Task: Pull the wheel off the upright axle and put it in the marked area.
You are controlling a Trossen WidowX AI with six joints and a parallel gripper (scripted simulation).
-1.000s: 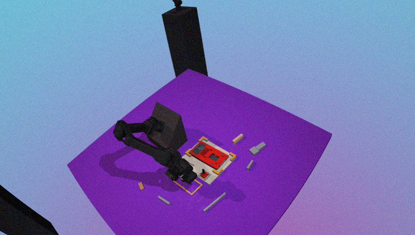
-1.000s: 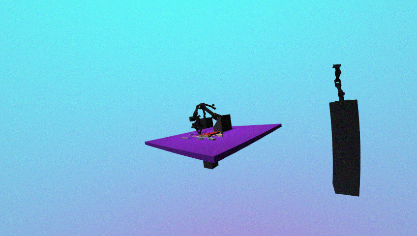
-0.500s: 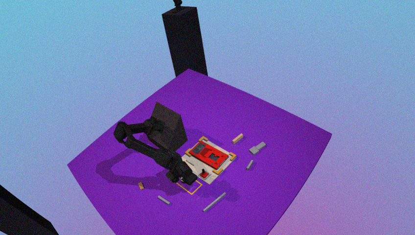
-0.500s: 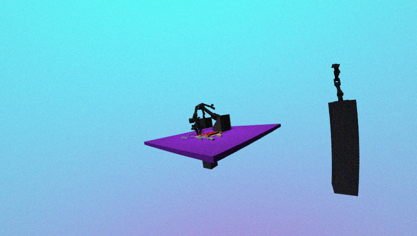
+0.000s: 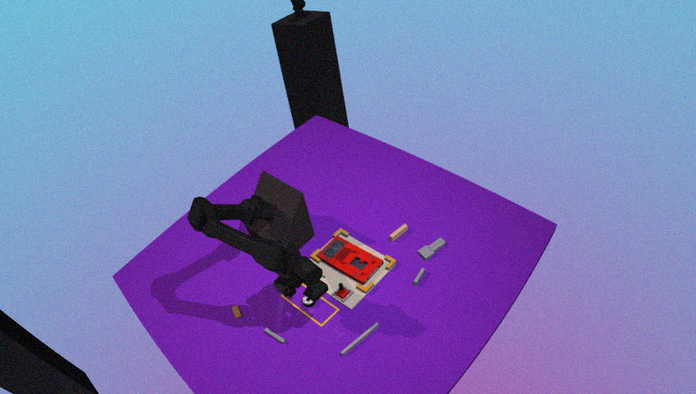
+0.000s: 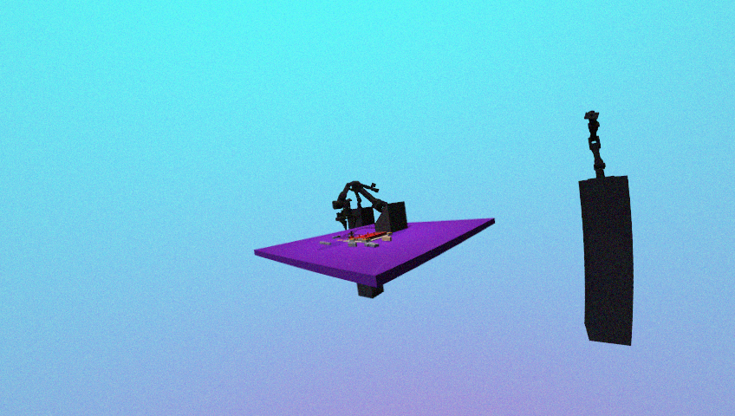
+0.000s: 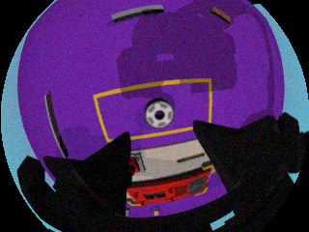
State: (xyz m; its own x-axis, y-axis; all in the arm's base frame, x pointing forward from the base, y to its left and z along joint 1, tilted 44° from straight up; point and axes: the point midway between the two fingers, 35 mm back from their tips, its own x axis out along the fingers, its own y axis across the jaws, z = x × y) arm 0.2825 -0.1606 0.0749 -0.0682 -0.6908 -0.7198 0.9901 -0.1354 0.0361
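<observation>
The wheel (image 5: 307,300) (image 7: 159,102), with a pale spoked face, a dark rim and a centre hole, appears to lie flat on the table inside the yellow outline (image 5: 306,314) (image 7: 100,118) of the marked area. My gripper (image 7: 162,130) (image 6: 344,226) is open, with nothing between its fingers. It is above the table, and in the wrist view its fingertips stand apart below the wheel, with a gap to it. What looks like the upright axle, a short black post (image 5: 341,286), stands bare on a small red base. In the wrist view a finger hides most of that base.
A pale board (image 5: 352,300) (image 7: 164,157) beside the marked area carries a red panel (image 5: 367,271) (image 7: 179,190) with orange corner brackets. Grey bars (image 5: 359,338) (image 5: 274,335) and an orange block (image 5: 236,311) lie around the area. Beyond the board are a tan block (image 5: 398,232) and grey pieces (image 5: 432,249).
</observation>
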